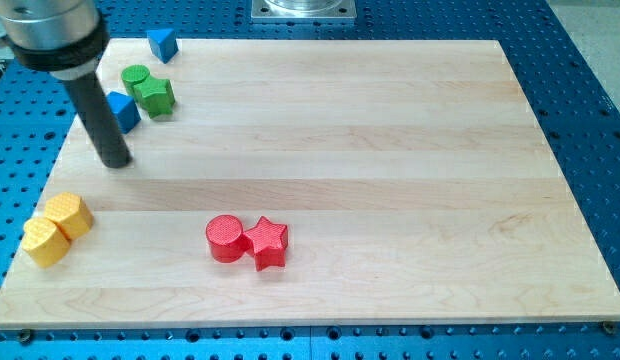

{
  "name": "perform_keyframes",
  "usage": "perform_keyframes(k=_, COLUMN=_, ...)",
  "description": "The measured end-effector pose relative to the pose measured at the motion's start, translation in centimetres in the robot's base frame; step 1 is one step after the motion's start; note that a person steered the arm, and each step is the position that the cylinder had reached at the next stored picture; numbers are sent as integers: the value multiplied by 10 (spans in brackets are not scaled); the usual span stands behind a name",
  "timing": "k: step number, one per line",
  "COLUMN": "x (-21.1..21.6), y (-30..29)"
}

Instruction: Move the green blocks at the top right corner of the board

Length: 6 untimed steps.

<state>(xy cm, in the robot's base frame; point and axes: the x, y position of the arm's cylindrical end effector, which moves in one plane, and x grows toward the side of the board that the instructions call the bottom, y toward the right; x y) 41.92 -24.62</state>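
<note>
Our rod has no hand that could open or close — it ends in my tip (116,162), a plain dark end that grasps nothing and rests on the pale wooden board (390,150) on the left side. It touches no block right now, as far as we can see.

We care most about the two green blocks. One is a round green cylinder block (136,77) and the other is a green star-shaped block (155,96), and they sit touching each other near the far left corner. They lie just beyond my tip, a bit farther away and a little to the right. A blue block (123,109) sits between the tip and the greens, partly hidden behind the rod, but we can tell it is a cube. Another blue block (162,44) sits at the far left edge.

The top right corner is well apart from the greens — all the way across the board. We think the tip must get to the left of the greens to push them right.

The rod points straight down, its thick metal top near the view's far left corner.

A red cylinder block (225,239) and a red star block (267,242) touch near the middle front. Two yellow blocks (57,228) sit at the near left.
</note>
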Motion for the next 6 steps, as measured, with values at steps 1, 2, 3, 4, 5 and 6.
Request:
perform_keyframes(k=1, x=-25, y=-40)
perform_keyframes(k=2, x=-63, y=-47)
perform_keyframes(k=3, x=-95, y=-47)
perform_keyframes(k=4, x=-120, y=-46)
perform_keyframes(k=5, x=-137, y=-45)
perform_keyframes(k=6, x=-134, y=-33)
